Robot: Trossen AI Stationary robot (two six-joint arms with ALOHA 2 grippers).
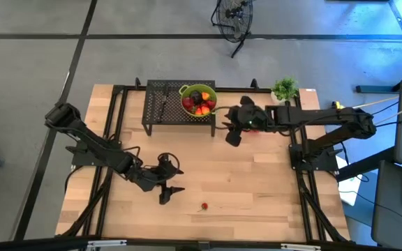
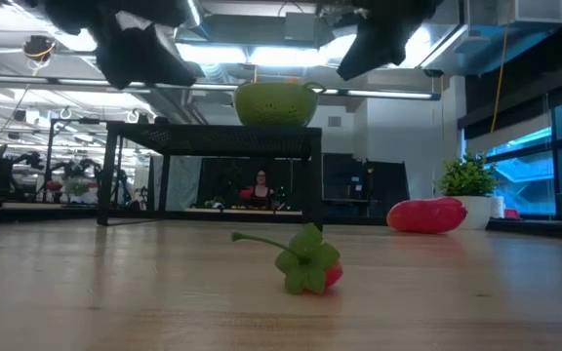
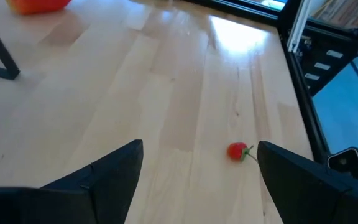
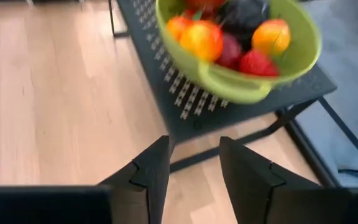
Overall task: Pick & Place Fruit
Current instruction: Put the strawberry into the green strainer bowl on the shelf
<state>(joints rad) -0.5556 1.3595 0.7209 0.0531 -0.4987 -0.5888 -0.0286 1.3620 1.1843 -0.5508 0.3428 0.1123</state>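
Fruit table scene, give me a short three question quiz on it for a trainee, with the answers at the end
1. True or false: the lime-green bowl stands on the black rack and holds fruit.
2. Which lies alone on the bare wood near the table's front edge?
A. a strawberry
B. a knife
C. a banana
3. Fill in: the left gripper has its fingers ____, with nothing between them.

Key
1. True. Red and orange-yellow pieces fill the bowl.
2. A. The strawberry lies by itself, ahead of the left gripper. The right gripper is near the rack, empty.
3. Open.
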